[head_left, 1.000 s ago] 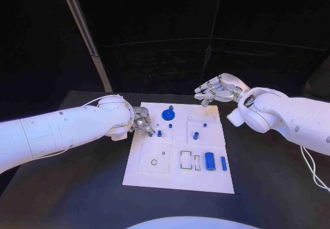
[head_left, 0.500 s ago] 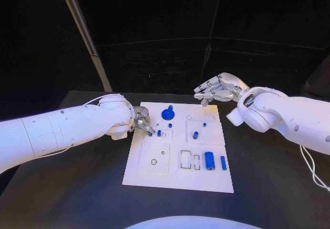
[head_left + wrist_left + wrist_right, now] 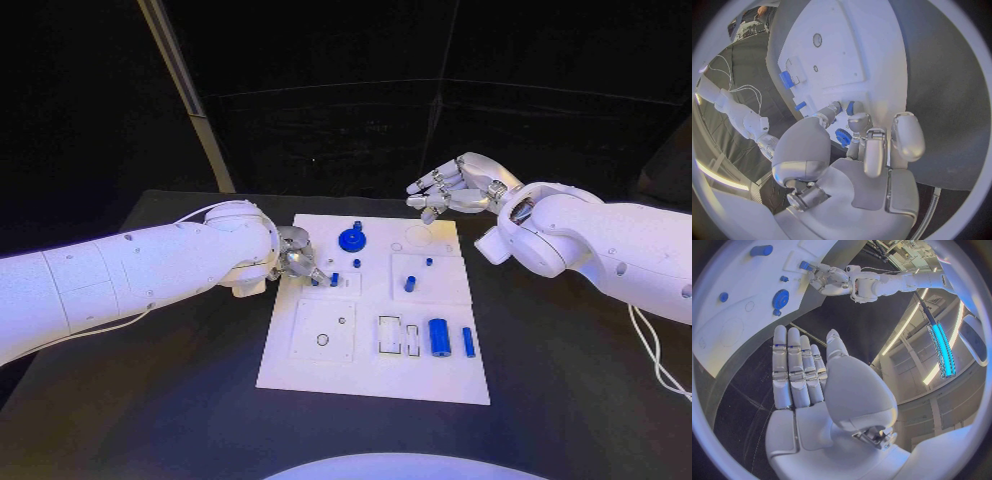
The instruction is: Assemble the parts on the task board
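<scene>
We see the white task board [image 3: 378,370] lying flat mid-counter [image 3: 577,380], long side running 12 to 6 o'clock in the head view. Left hand [image 3: 299,257] sits at the board's 9 o'clock edge, upper part, fingers curled down above the board surface. In the left wrist view its fingertips [image 3: 834,107] hover near a small blue peg [image 3: 850,107] standing on the board, not grasping it. Same peg spot in head view is beside the fingers at about [image 3: 316,281], next to a second small blue peg [image 3: 335,280] just at its 3 o'clock.

Right hand [image 3: 456,190] hovers above the board's 1 o'clock corner, off the surface, holding nothing. Right wrist view shows the fingers [image 3: 792,367] straight, side by side, thumb apart: released, empty.

Other parts on the board: blue gear [image 3: 352,240] near 12 o'clock with a small blue knob touching its top edge; a tiny blue stud [image 3: 358,263] below the gear; two short blue pegs [image 3: 410,283] in the raised square panel at 2 o'clock; a thick blue cylinder [image 3: 440,338] and a thinner blue bar [image 3: 469,342] lying side by side, apart, at 4 o'clock. Rectangular slot outlines [image 3: 391,335] just at 9 o'clock of the cylinder. Square panel with two small holes [image 3: 325,332] at 8 o'clock.
</scene>
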`<action>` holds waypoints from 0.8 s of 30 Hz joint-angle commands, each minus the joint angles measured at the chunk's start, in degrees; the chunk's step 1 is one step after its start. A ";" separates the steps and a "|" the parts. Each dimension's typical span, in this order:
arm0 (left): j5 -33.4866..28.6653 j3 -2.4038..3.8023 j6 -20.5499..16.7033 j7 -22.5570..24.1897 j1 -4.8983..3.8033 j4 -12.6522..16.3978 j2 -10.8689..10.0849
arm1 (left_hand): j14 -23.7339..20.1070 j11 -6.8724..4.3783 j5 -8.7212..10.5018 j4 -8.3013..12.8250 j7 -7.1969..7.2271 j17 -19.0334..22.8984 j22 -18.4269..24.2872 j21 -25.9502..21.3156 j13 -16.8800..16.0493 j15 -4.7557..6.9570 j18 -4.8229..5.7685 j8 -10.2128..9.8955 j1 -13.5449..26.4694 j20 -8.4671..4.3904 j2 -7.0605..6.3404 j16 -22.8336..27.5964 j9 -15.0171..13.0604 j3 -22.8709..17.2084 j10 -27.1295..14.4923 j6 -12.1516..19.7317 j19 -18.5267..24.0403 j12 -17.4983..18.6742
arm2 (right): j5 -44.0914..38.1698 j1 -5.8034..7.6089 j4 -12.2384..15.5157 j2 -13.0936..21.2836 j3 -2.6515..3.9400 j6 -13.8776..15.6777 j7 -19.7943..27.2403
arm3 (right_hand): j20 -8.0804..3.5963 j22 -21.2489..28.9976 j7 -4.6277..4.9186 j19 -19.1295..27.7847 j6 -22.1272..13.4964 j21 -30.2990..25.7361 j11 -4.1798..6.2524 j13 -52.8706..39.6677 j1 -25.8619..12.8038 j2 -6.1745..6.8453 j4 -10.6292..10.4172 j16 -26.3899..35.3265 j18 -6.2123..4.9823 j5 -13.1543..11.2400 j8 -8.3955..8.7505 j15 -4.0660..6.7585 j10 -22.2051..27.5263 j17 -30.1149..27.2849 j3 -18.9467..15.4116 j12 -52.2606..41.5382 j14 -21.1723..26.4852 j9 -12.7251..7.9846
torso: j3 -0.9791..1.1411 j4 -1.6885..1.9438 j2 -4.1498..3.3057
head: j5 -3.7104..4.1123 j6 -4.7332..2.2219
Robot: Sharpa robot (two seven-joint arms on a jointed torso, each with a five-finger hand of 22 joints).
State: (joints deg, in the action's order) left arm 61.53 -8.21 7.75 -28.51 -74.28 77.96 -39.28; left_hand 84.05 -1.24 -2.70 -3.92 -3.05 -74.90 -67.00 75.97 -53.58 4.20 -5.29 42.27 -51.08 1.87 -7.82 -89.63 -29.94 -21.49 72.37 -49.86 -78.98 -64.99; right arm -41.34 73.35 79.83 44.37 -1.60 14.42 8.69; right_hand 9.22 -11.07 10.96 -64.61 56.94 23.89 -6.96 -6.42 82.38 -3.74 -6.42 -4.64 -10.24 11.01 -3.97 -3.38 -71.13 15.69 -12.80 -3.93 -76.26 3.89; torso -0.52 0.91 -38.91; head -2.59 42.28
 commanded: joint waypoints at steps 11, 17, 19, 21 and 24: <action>-5.10 0.10 -8.66 3.58 -0.08 0.88 -1.29 | 5.81 0.54 -0.12 -1.88 -0.39 -14.56 1.30 -1.03 5.21 0.12 0.13 -1.41 -3.91 -0.03 3.18 -0.05 0.65 8.09 -3.94 2.12 0.22 3.67 | -0.04 0.10 -0.05 -0.02 0.03 -0.42 0.53 | 0.16 0.09 0.10 0.38 -0.47 -0.35 0.06 0.07 -0.59 -0.22 0.09 0.24 -0.18 0.29 0.11 -0.14 0.38 0.04 -0.32 0.07 0.56 -0.05 | 0.01 -0.03 -0.01 | 0.19 -0.16; -7.74 0.13 -11.23 6.97 -0.09 1.70 -2.39 | 4.99 1.53 -0.15 -1.47 -1.44 -11.66 5.49 -4.09 12.51 -0.75 -0.73 -2.74 -7.42 0.81 4.27 1.77 1.86 10.98 -9.06 3.54 2.39 9.19 | -0.04 0.09 -0.06 0.04 0.03 -0.45 0.52 | 0.18 0.12 0.11 0.42 -0.51 -0.40 0.04 0.07 -0.60 -0.23 0.09 0.29 -0.18 0.30 0.11 -0.17 0.42 0.03 -0.33 0.07 0.63 -0.05 | 0.01 -0.04 0.01 | 0.31 -0.21; -8.58 0.15 -12.07 8.64 -0.12 2.10 -2.91 | 4.47 1.93 -0.13 -1.09 -1.88 -10.01 7.83 -5.88 14.63 -1.08 -1.18 -3.19 -8.74 1.13 4.44 2.89 2.30 11.75 -10.95 4.31 3.64 10.96 | -0.04 0.09 -0.06 0.07 0.03 -0.44 0.51 | 0.18 0.12 0.11 0.42 -0.51 -0.40 0.04 0.07 -0.60 -0.23 0.09 0.29 -0.18 0.30 0.11 -0.17 0.42 0.03 -0.33 0.07 0.63 -0.05 | 0.03 -0.02 0.01 | 0.36 -0.24; -9.72 0.17 -13.23 10.99 -0.19 2.40 -3.34 | 3.36 2.53 -0.19 -0.69 -2.45 -6.79 11.90 -9.05 15.28 -1.54 -1.94 -3.63 -10.22 1.59 4.61 5.17 2.90 12.74 -12.36 5.35 5.82 11.64 | -0.04 0.09 -0.06 0.09 0.03 -0.42 0.51 | 0.18 0.12 0.11 0.42 -0.51 -0.40 0.04 0.07 -0.60 -0.23 0.09 0.29 -0.18 0.30 0.11 -0.17 0.42 0.03 -0.33 0.07 0.63 -0.05 | 0.06 -0.02 0.05 | 0.37 -0.27; -10.68 0.18 -15.00 15.47 -0.27 2.46 -3.54 | 0.00 3.53 -0.26 0.05 -3.40 1.51 21.70 -17.04 16.53 -2.27 -3.74 -4.39 -12.63 2.34 5.27 11.59 3.97 13.50 -14.93 7.02 11.20 12.98 | -0.04 0.09 -0.07 0.11 0.03 -0.39 0.52 | 0.18 0.12 0.11 0.42 -0.51 -0.40 0.04 0.07 -0.60 -0.23 0.09 0.29 -0.18 0.30 0.11 -0.17 0.42 0.03 -0.33 0.07 0.63 -0.05 | 0.05 0.02 0.03 | 0.43 -0.39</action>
State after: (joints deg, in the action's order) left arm 53.94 -8.11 -3.27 -20.24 -74.41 80.23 -42.86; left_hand 83.69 2.12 -2.69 -3.85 -6.48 -73.36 -46.10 59.61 -37.19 2.18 -8.47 37.99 -63.51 4.10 -2.63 -78.58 -26.07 -8.14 57.71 -43.12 -68.22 -52.12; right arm -41.34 73.34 79.71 44.46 -1.60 14.33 8.70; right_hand 9.22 -11.00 11.17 -64.61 56.73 23.67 -6.96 -6.43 82.18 -3.94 -6.42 -4.64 -10.24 11.01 -3.97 -3.58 -71.13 15.69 -12.80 -3.93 -76.06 3.89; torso -0.48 0.87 -38.88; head -2.20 41.98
